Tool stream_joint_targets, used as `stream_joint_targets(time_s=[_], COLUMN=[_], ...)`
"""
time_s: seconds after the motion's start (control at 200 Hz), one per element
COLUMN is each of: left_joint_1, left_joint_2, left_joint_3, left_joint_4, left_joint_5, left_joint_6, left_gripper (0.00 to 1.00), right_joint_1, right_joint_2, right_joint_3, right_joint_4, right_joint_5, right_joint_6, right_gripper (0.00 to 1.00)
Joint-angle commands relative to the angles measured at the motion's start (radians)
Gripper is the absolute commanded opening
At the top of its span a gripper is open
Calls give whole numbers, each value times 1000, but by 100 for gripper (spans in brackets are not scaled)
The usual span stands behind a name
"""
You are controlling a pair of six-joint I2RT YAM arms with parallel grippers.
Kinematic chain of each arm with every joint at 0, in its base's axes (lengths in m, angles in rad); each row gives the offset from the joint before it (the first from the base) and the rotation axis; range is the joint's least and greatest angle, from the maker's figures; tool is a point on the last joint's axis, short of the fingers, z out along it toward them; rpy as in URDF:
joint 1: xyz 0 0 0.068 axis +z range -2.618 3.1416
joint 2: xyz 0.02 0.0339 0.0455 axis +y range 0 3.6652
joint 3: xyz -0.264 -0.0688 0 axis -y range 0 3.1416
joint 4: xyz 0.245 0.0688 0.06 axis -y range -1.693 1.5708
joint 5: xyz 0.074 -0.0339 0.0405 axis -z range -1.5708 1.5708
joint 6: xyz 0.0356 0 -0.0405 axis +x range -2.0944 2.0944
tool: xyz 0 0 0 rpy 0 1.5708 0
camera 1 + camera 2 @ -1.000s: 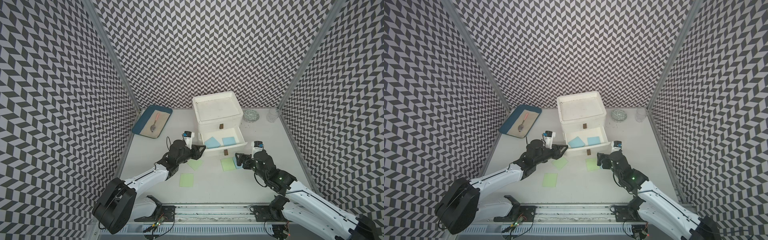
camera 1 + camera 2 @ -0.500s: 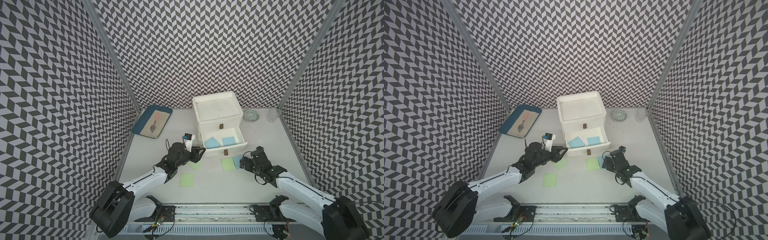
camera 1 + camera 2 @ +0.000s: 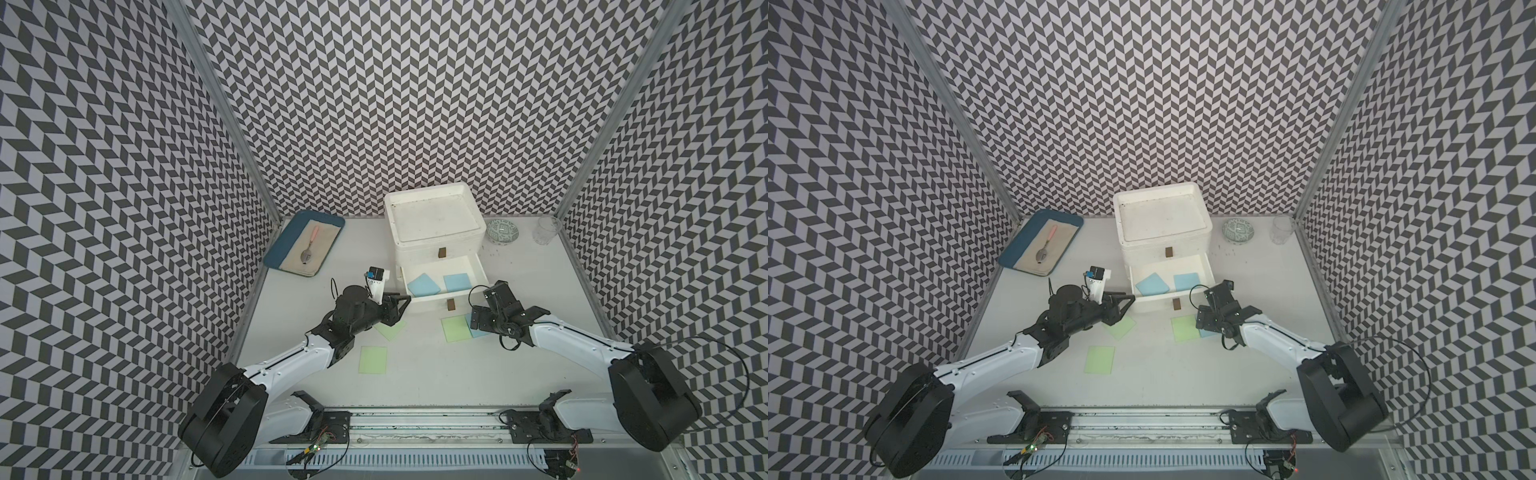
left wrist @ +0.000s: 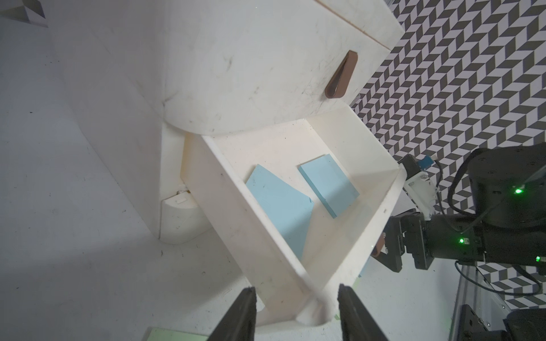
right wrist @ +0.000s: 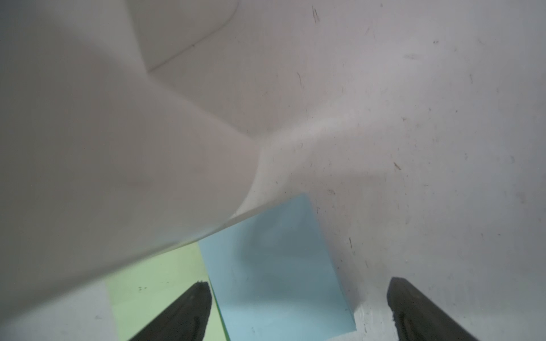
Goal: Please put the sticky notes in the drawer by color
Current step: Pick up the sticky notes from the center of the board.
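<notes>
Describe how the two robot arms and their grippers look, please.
Both arms have white links and bulky black joints. The left gripper and right gripper are black with straight, flat fingers. Thin black cables loop near each wrist, where a small white-mounted camera sits. Green lights glow on the right arm.

- The open drawer (image 3: pixel 440 282) holds 2 blue notes (image 3: pixel 423 285); bare floor shows between them.
- The left gripper (image 3: pixel 400 302) stands at the drawer's front corner, jaws either side of it.
- The right gripper (image 5: pixel 298 310) straddles a blue note (image 5: pixel 274 265) beside a green note (image 3: pixel 456 328), just under the drawer front.
</notes>
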Motion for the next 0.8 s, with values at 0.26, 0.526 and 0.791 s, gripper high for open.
stream_joint_targets(time_s=[0.26,0.526,0.791], left_joint_1=[-5,-5,-5], left_joint_2=[-17,-30,-53], left_joint_3=[-3,-4,-7], left_joint_4=[15,10,8], left_joint_5=[2,0,4], left_joint_6=[17,17,19], left_gripper=[48,48,48], right_joint_1=[121,151,106], right_joint_2=[98,98,150], right_joint_3=[26,-3,-14], right_joint_4=[-16,-24,-44], right_joint_5=[31,26,41], right_joint_6=[14,73,123], right_gripper=[98,98,97])
